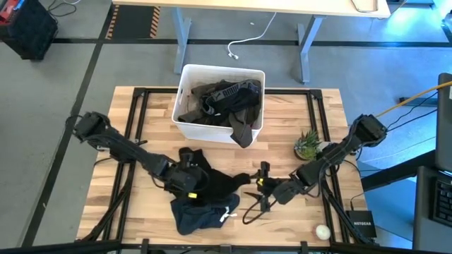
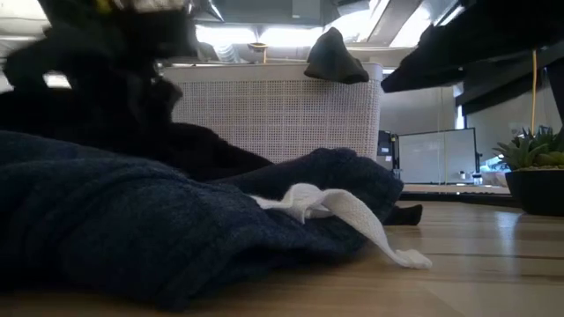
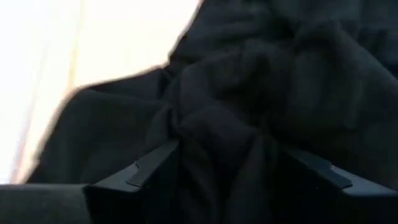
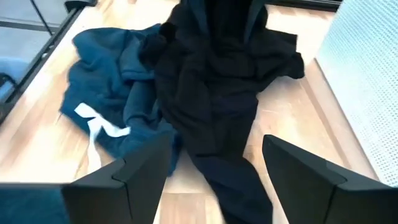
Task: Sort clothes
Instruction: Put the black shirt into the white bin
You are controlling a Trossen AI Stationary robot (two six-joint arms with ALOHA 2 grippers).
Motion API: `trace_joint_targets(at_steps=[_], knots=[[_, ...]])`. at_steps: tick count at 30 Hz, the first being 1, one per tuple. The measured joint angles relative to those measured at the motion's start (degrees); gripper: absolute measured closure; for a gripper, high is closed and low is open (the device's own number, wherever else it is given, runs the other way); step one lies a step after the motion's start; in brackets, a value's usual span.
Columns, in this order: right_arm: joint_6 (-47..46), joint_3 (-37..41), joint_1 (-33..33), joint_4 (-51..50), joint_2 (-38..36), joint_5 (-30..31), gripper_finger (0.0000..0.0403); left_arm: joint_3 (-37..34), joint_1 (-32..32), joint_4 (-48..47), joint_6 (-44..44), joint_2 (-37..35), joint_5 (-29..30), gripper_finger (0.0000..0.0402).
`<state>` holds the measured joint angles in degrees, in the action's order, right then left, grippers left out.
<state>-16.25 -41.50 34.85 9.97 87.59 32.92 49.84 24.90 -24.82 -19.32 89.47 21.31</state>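
Note:
A black garment lies crumpled on the wooden table, partly over dark navy shorts with a white drawstring. They also show in the right wrist view: the black garment, the shorts. My left gripper is down on the black garment's left part, open, with a bunched fold between its fingers. My right gripper is open and empty, just right of the garment's trailing end. The white bin holds dark and grey pieces; one hangs over its near rim. My left gripper comes from above onto the black garment's left part. Its open fingers stand on either side of a bunched fold, and cloth fills the gap between them. The garment lies on the table. I cannot tell one layer from several.
A small potted plant stands right of the bin, near my right arm. A small white round object and a black box lie at the near right corner. Bare wood shows between the bin and the garments.

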Motion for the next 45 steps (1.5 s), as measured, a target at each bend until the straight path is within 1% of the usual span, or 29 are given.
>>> trace_joint_targets(at_steps=[3,6,12,17,19,24,29,32,34,37,40,42,45], knots=[[0.24,-0.07,-0.90,0.20,0.00,-0.67,0.0134,0.14,-2.14,0.62,-1.15,3.53,-3.16,0.0172],[0.90,-0.07,-0.88,0.17,0.00,-0.46,0.0134,0.22,-3.53,1.03,-1.14,6.31,-5.17,0.0198],[3.67,-0.07,-0.85,0.31,0.00,0.70,0.0134,0.26,-5.10,2.23,-1.50,7.55,-7.70,0.0284],[5.15,-0.07,-0.79,-0.36,0.00,2.63,0.0134,1.91,-5.24,2.20,1.26,5.03,-8.57,0.0356],[5.16,-0.07,-0.79,-0.69,0.00,2.65,0.0134,2.97,-5.46,2.40,2.81,3.58,-8.60,0.0374],[5.18,-0.07,-0.77,-0.79,0.00,4.17,0.0134,7.43,-6.06,5.18,8.25,-2.00,-5.09,0.0374],[4.79,-0.07,-0.77,-1.13,0.00,5.07,0.0134,12.86,-7.37,4.82,15.20,-7.78,3.33,0.0373],[3.17,-0.07,-0.77,-1.29,0.00,5.07,0.0134,16.12,-8.46,8.11,21.48,-11.75,8.63,0.0373],[1.49,-0.08,-0.73,-1.52,0.18,5.06,0.0134,17.34,-9.73,12.16,26.91,-13.94,9.44,0.0374],[-1.06,-0.09,-0.70,-2.99,0.39,4.72,0.0134,18.26,-12.09,21.08,34.15,-17.33,10.35,0.0374],[-2.77,-0.09,-0.72,-3.29,0.39,4.47,0.0134,18.38,-14.87,31.21,41.42,-20.24,13.87,0.0370],[-3.10,-0.09,-0.70,-3.40,0.39,4.49,0.0134,18.38,-17.34,36.68,44.67,-21.64,16.04,0.0368],[-3.68,-0.09,-0.72,-3.49,0.39,4.49,0.0134,18.12,-21.71,44.89,47.77,-22.49,16.48,0.0372]])
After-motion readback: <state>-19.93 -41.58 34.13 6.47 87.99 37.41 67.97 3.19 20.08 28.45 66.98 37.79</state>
